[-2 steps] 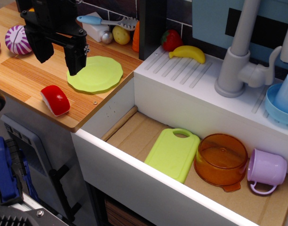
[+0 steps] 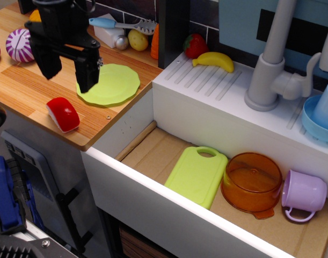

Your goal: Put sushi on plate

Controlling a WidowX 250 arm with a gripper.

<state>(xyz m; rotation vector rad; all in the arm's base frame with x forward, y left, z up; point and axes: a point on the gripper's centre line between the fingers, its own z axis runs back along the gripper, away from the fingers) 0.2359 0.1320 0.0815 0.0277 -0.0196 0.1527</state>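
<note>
The sushi, glossy red on a white base, lies on the wooden counter near its front edge. The lime-green round plate lies on the counter just behind and right of it, nothing on it. My black gripper hangs open above the counter, a little behind and above the sushi. Its right finger overlaps the plate's left edge in view. Nothing is between the fingers.
A purple-striped ball sits at the far left. A blue-handled slotted spoon, a yellow potato, a strawberry and a banana line the back. The sink holds a green cutting board, orange bowl and purple cup.
My gripper has moved down slightly and towards the sushi. The sushi and plate have not moved.
</note>
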